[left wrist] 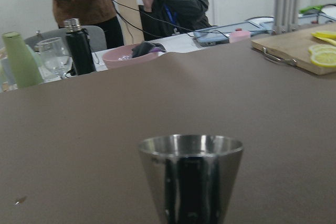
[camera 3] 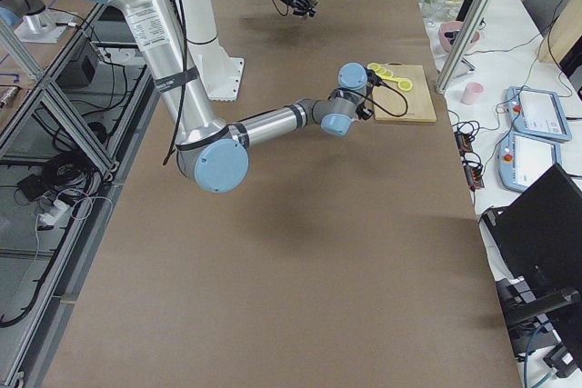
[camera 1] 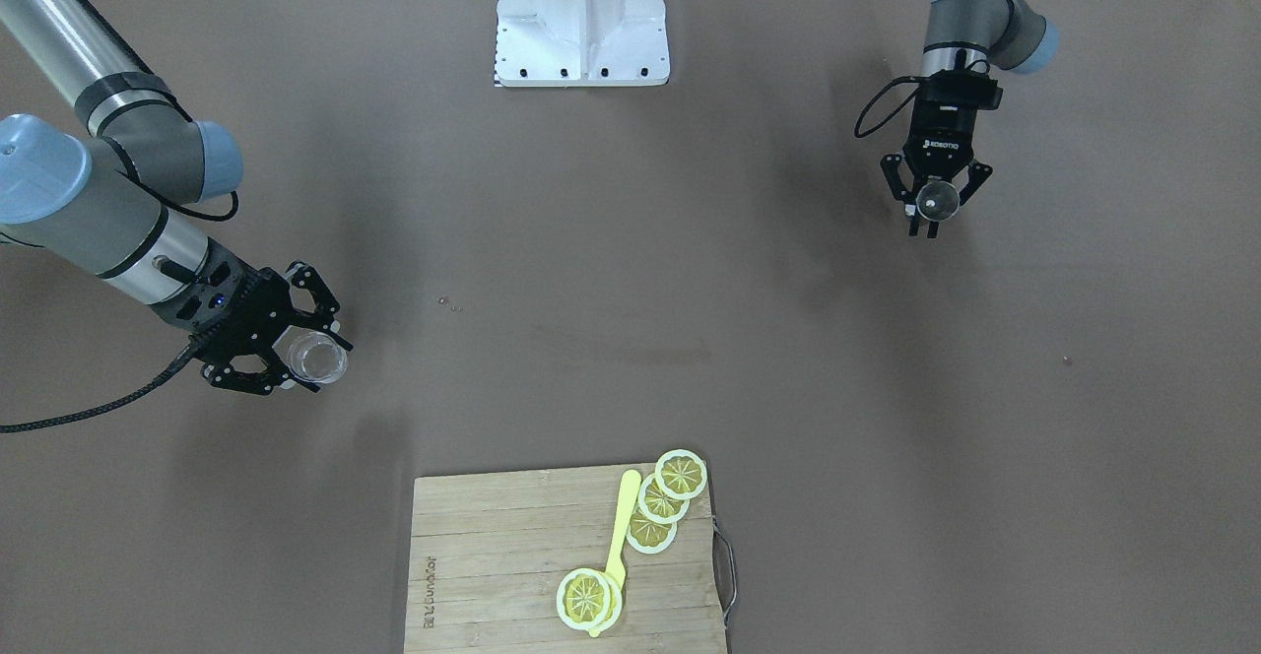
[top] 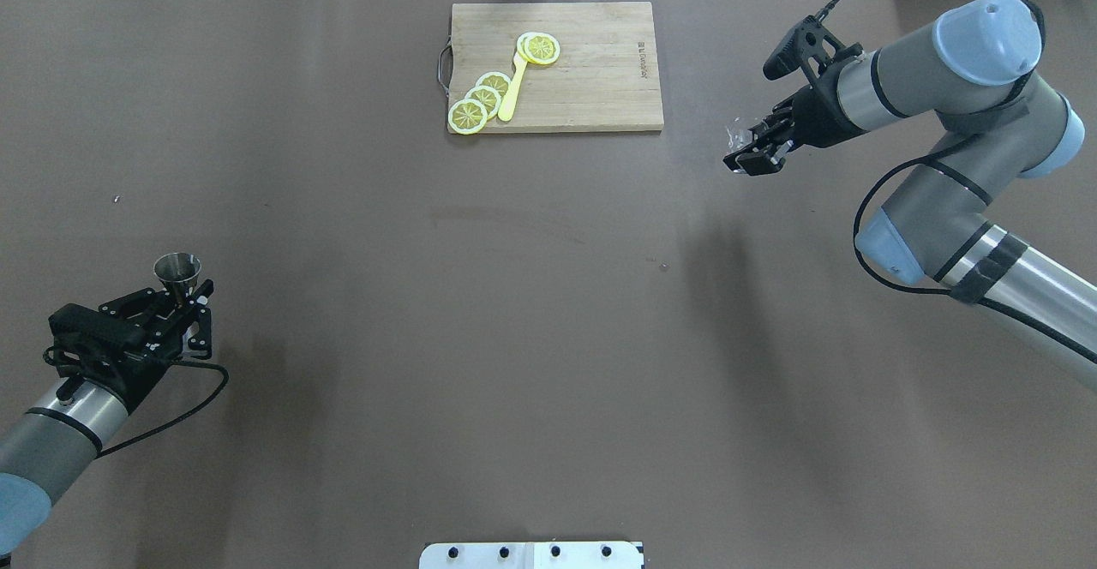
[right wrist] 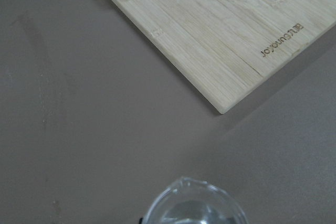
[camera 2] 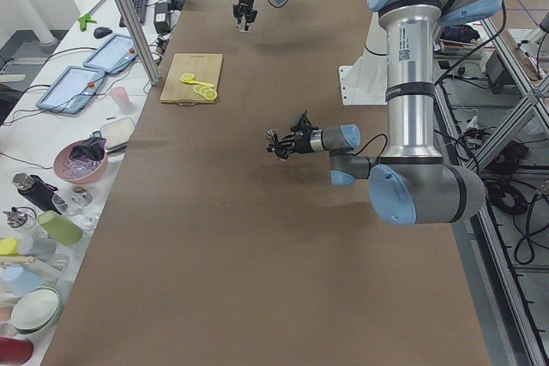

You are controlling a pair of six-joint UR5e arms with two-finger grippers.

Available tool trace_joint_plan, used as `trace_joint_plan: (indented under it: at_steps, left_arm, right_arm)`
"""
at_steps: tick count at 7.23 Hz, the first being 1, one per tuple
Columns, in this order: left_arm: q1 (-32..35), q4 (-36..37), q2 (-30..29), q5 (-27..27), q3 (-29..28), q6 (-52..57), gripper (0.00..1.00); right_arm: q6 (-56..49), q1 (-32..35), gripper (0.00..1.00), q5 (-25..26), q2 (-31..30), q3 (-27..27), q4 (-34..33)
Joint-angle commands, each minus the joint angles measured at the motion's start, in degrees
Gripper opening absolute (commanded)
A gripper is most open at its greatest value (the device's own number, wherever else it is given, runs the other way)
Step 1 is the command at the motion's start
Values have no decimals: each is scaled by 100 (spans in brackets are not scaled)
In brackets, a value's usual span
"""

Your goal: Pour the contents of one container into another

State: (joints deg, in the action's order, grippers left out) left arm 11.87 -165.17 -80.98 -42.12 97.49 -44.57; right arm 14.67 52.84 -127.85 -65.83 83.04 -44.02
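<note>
Tbl (top: 548, 338): L claw (top: 182, 296) grips cup (top: 177, 267), R claw (camera 1: 330, 368) glass (camera 1: 317, 354).

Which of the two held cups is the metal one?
The steel cup in the left gripper, shiny and opaque; the glass cup in the right gripper is clear.

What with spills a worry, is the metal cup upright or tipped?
Upright: in the left wrist view the metal cup, held by the left end effector, has its rim level and uppermost.

silver cup (top: 177, 268), clear glass (camera 1: 320, 357), yellow lemon slices (camera 1: 661, 500), brown table (camera 1: 630, 270)
</note>
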Motion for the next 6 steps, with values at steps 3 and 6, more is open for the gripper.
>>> trace_joint_plan:
  at_steps: [3,6]
  left_arm:
    - [613,11,-1048,-1242,315,1590,0]
    - [1053,246,-1787,-2219,280,2310,0]
  right_arm:
    - [-52,245,0,-302,0,107,-371]
    - [-52,349,0,-546,-70,203,-388]
